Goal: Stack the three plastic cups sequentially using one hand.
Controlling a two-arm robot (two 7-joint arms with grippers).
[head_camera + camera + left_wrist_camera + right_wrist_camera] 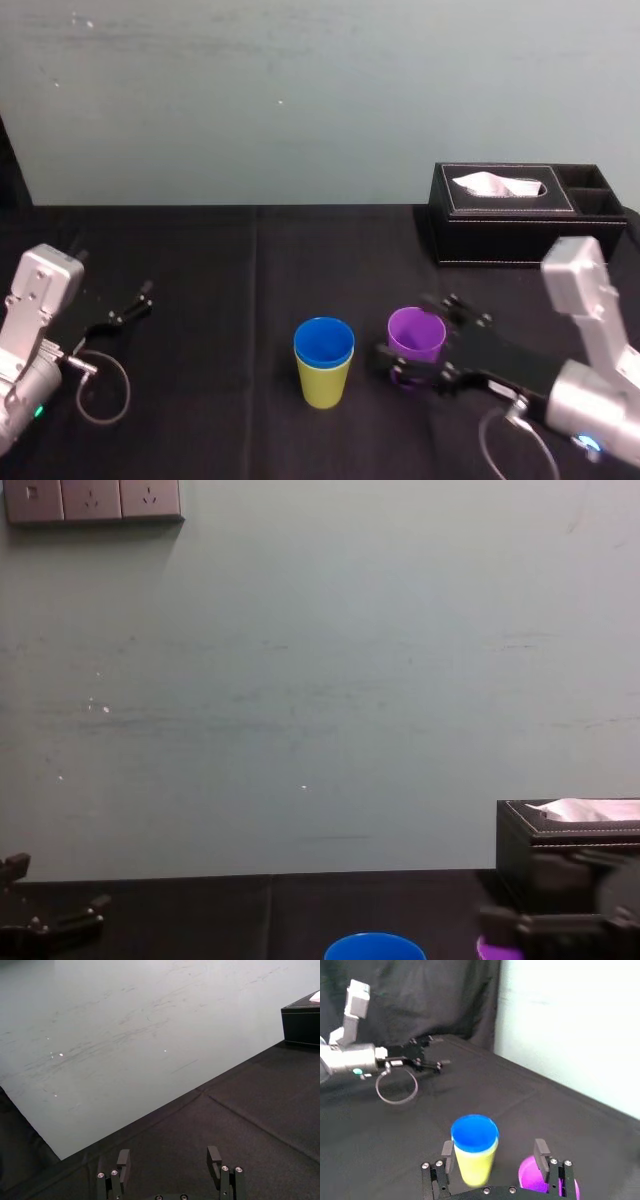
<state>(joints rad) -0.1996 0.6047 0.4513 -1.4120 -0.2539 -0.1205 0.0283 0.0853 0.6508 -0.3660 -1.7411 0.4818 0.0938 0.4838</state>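
Note:
A blue cup (323, 340) sits nested inside a yellow-green cup (324, 385), upright at the table's middle. Just to their right stands the purple cup (416, 333), upright and on its own. My right gripper (415, 330) is open and reaches in from the right at the purple cup, one finger on its far side and one on its near side; whether they touch it I cannot tell. In the right wrist view the purple cup (532, 1182) lies by one finger (540, 1152), and the blue-on-yellow stack (474, 1147) stands ahead. My left gripper (135, 300) rests open at the far left.
A black leather tissue box (520, 215) stands at the back right, close behind the right arm. A loop of cable (100, 390) hangs beside the left arm. The black cloth table (200, 260) ends at a pale wall behind.

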